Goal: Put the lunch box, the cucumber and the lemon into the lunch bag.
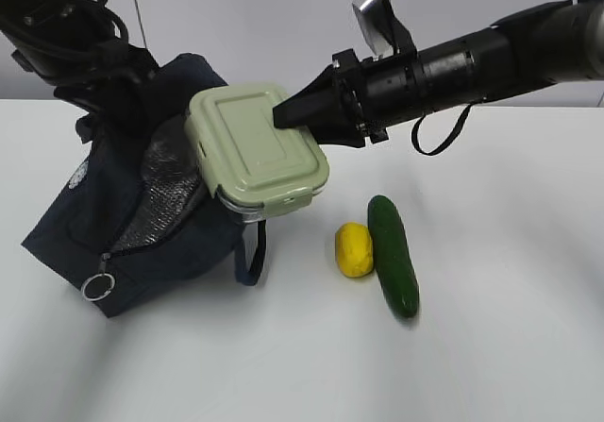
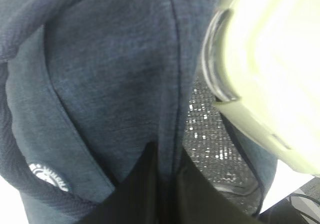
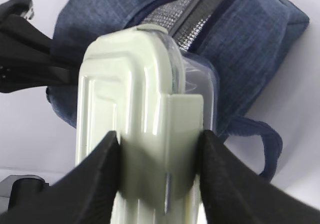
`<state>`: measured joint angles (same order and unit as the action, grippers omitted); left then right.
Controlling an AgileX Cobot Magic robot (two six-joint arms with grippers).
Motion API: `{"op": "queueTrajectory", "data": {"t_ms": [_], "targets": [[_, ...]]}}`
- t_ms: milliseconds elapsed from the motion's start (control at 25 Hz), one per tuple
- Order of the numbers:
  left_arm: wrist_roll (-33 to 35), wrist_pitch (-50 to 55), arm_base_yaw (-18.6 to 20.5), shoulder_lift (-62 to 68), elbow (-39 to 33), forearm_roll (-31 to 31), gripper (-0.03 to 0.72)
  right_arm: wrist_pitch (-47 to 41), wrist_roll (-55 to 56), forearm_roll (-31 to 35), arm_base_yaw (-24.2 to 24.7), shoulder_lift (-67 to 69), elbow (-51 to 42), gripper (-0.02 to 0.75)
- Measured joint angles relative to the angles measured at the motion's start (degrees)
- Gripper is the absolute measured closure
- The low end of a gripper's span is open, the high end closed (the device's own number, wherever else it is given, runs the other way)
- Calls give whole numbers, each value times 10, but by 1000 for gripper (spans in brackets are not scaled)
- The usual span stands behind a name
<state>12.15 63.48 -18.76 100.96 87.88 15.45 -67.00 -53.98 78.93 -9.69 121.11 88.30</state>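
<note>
Cucumber [image 1: 394, 256]: dark green, lying on the white table [image 1: 491, 346], nearest the front. Lemon [image 1: 354, 250]: yellow, touching the cucumber's left side.

Lunch bag [image 1: 142, 214]: navy, on its side at left, silver lining [image 1: 170, 191] exposed at the open mouth, ring pull [image 1: 98, 287] low at front, handle [image 1: 253, 252] beneath.

Lunch box [image 1: 255, 148]: green lid, tilted, held in the air at the bag's opening.

Right gripper [image 3: 160, 159]: pinching the lunch box's end, one finger on each face.

Left gripper [image 2: 165, 184]: fingers shut on a fold of the bag's fabric, holding up the upper rim.
</note>
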Motion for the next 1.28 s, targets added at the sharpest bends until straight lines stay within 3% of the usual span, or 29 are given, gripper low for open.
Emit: {"op": "queueTrajectory", "data": {"t_ms": [640, 1280], "targets": [[13, -3, 0, 0, 0, 43, 688, -2, 4, -16, -27, 25, 17, 390], [37, 10, 0, 0, 0, 83, 688, 30, 20, 13, -44, 74, 70, 390]]}}
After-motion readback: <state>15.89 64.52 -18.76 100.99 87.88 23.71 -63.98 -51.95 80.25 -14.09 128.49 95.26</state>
